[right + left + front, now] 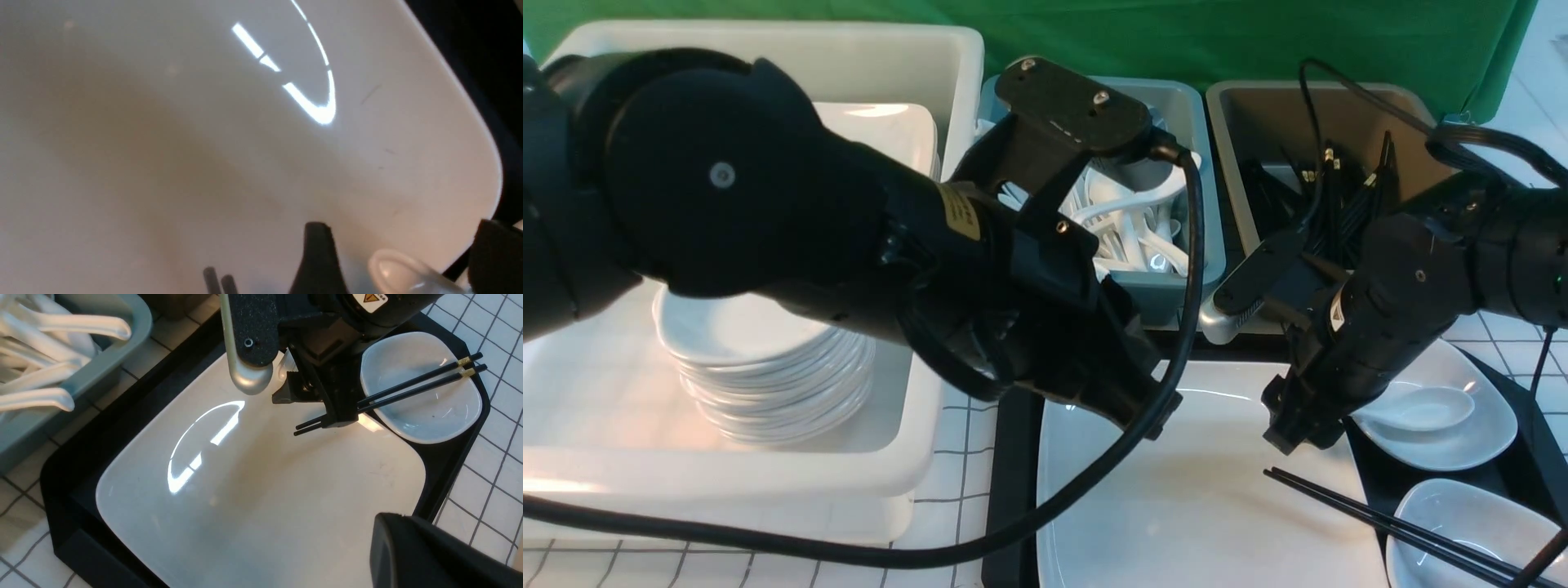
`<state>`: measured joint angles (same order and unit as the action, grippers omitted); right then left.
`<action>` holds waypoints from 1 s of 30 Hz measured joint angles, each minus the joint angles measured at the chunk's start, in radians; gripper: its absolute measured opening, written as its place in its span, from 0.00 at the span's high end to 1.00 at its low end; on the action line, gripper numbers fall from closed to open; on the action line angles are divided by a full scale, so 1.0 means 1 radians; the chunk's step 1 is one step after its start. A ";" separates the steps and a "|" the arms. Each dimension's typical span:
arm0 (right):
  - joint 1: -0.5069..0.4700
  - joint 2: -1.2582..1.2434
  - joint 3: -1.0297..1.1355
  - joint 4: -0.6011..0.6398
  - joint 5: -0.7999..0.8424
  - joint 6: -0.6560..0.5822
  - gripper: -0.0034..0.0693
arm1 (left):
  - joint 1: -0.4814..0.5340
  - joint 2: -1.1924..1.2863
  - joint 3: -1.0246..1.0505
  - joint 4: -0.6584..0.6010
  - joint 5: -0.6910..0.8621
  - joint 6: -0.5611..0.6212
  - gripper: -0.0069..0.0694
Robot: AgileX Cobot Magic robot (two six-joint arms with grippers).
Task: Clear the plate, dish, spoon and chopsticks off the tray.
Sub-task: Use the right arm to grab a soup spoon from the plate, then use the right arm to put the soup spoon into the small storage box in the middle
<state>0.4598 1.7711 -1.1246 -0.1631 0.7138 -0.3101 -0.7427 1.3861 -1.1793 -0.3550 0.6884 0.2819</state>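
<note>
front view: the black tray (1013, 457) sits right of centre, and the large square plate (1201, 490) fills its left part. on the tray's right side the far dish (1486, 441) cradles the spoon (1421, 408), handle pointing left towards the plate. the near dish (1445, 523) lies just beside the far one. the chopsticks (1347, 508) lie side by side, tips on the plate and the other ends across the near dish. the right gripper (1294, 433) hangs low over the plate's right edge. the right wrist view shows its fingers (318, 253) spread well apart with the spoon's handle end between them, touching neither as far as can be seen. the left gripper (1131, 404) hovers over the plate's far left part; its jaws are shut. a yellow label (960, 211) on the left arm and a warning-triangle sticker (369, 299) on the right arm carry print too small to read.
</note>
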 joint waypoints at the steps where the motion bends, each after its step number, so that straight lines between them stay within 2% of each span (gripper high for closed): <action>1: 0.000 0.003 0.000 -0.007 0.000 0.000 0.30 | 0.000 0.000 0.000 0.003 0.000 -0.001 0.91; 5: 0.000 0.020 0.000 -0.044 -0.001 0.000 0.36 | 0.000 0.000 0.000 0.008 -0.003 -0.001 0.91; 11: 0.000 0.033 -0.001 -0.069 -0.015 -0.034 0.64 | 0.000 0.000 0.000 0.008 -0.008 -0.001 0.91; 15: 0.001 0.033 -0.002 -0.079 -0.024 -0.034 0.77 | 0.000 0.000 0.000 0.008 -0.018 -0.001 0.91; 30: 0.002 -0.091 -0.008 -0.072 -0.098 -0.033 0.78 | 0.000 0.001 0.000 0.011 -0.041 -0.002 0.91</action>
<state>0.4617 1.6805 -1.1321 -0.2354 0.6158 -0.3435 -0.7427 1.3869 -1.1793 -0.3443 0.6474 0.2799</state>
